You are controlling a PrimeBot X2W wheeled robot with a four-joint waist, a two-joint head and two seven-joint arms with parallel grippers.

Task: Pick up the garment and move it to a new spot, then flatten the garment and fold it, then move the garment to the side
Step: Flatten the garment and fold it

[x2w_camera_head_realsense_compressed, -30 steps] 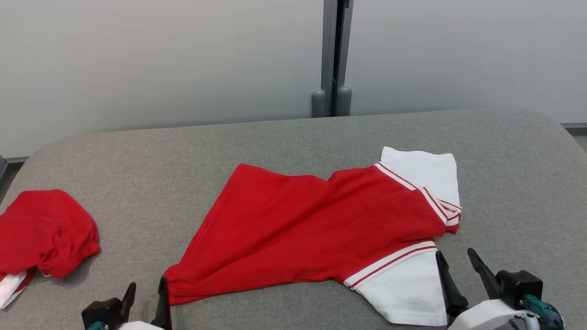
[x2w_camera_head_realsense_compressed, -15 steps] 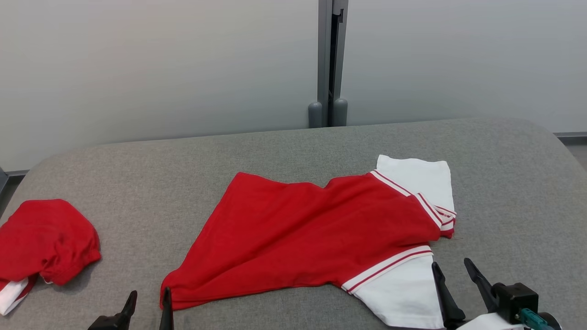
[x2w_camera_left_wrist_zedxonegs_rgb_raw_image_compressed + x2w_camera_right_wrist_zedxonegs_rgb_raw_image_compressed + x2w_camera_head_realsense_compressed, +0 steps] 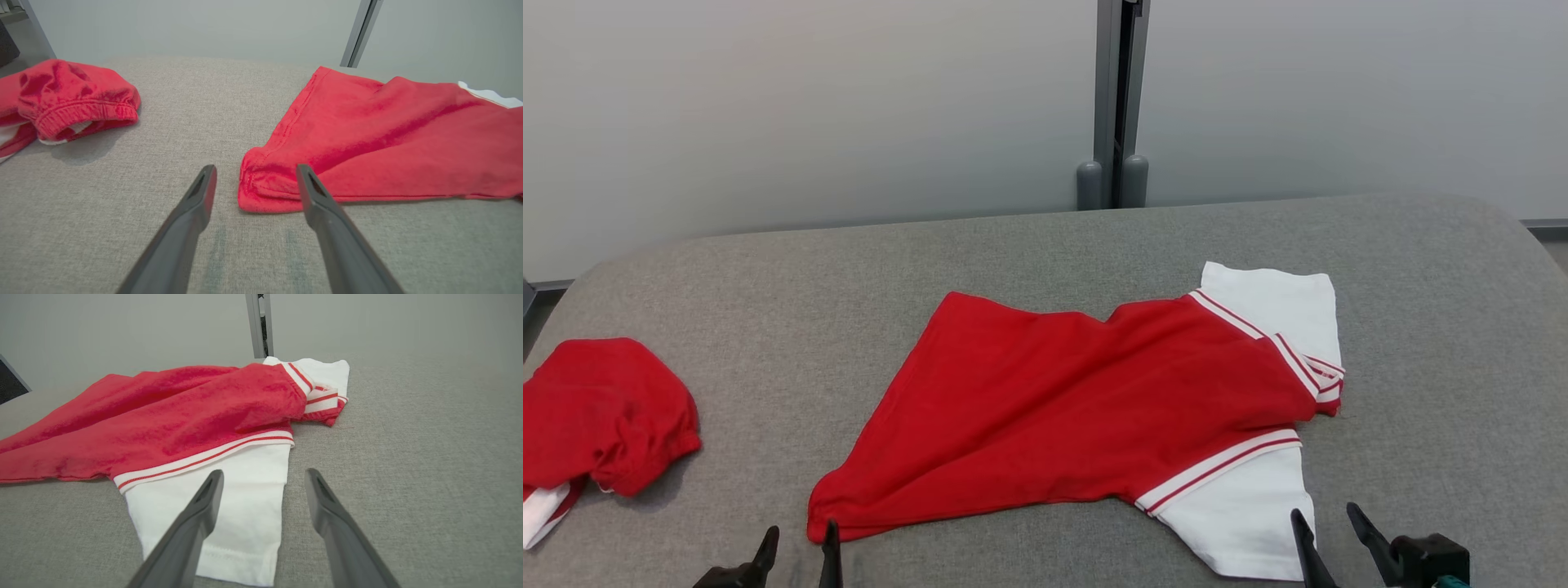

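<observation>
The garment [image 3: 1094, 408] is a red shirt with white, red-striped sleeves, lying spread and slightly creased in the middle of the grey padded table [image 3: 768, 269]. My left gripper [image 3: 800, 543] stands open at the near edge, just short of the shirt's red hem corner [image 3: 261, 192], which rests on the table between and beyond the fingertips, held by nothing. My right gripper [image 3: 1323, 523] is open beside the near white sleeve [image 3: 229, 514], its left finger [image 3: 204, 506] over the sleeve's edge. Nothing is held in either gripper.
A second red garment [image 3: 600, 416] lies bunched at the table's left edge, also seen crumpled in the left wrist view [image 3: 73, 94]. A grey post [image 3: 1115, 98] stands against the pale wall behind the table. Bare grey surface lies right of the shirt.
My left gripper has opened wider and drawn back from the hem corner. The right gripper has also pulled back toward the near edge. The head camera tilted up briefly and returned.
</observation>
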